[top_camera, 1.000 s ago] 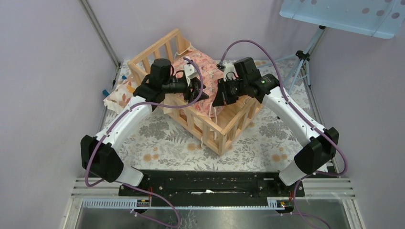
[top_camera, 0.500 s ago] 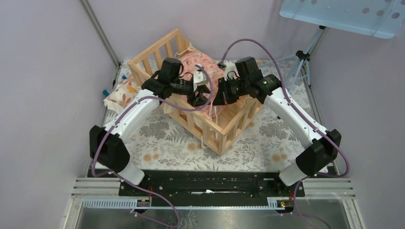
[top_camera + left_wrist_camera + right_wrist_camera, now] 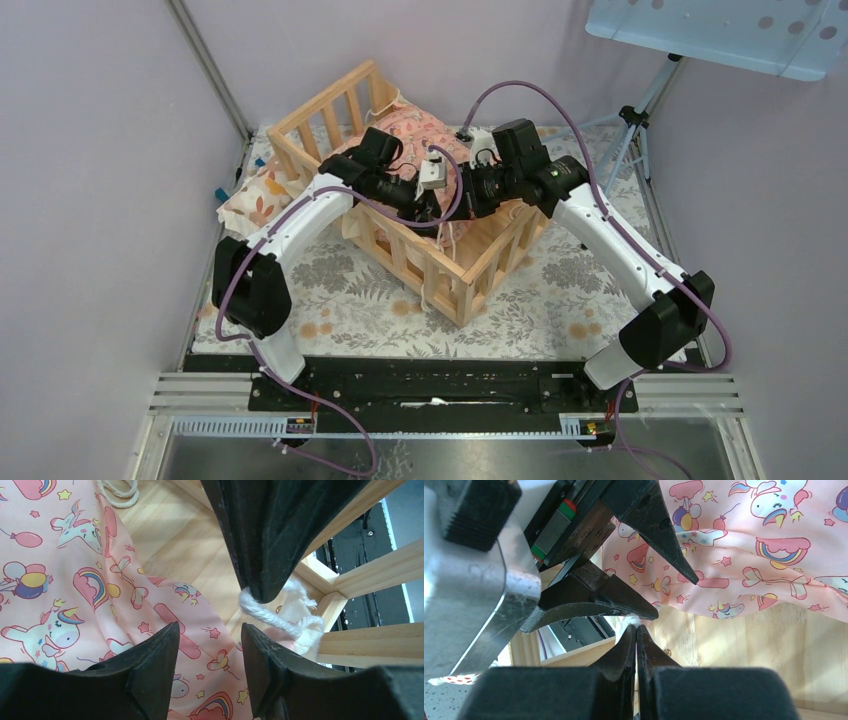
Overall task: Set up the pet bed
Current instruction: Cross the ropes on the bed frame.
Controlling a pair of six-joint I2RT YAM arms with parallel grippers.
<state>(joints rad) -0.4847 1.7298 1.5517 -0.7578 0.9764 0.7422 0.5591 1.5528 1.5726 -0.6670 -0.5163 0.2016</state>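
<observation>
Seen from above, the wooden bed (image 3: 440, 272) sits cornerwise in the middle of a floral cloth (image 3: 340, 295). Its low slatted rails stand upright. A pink cushion (image 3: 418, 126) printed with unicorns and rainbows lies inside it, bunched toward the far side. A small leaf-print pillow (image 3: 250, 196) lies on the cloth just outside the bed's left rail. Both my arms reach in over the rails and meet above the bed's near half.

My right gripper (image 3: 636, 630) is closed, its fingertips pressed together on a bit of white cord (image 3: 280, 619). In the left wrist view the cord runs from that tip down to a loose bunch against a corner post of the bed, just off the cushion's edge. I cannot tell whether the cord is tied to the post.

My left gripper (image 3: 208, 630) has its jaws apart with nothing between them. It hovers over the cushion's loose edge and the bare plank base, just beside the right gripper's tip. In the right wrist view its two fingers spread right above my closed tip. I cannot tell whether they touch it.

A coil (image 3: 120, 492) of the same white cord lies on the planks beside the cushion.
</observation>
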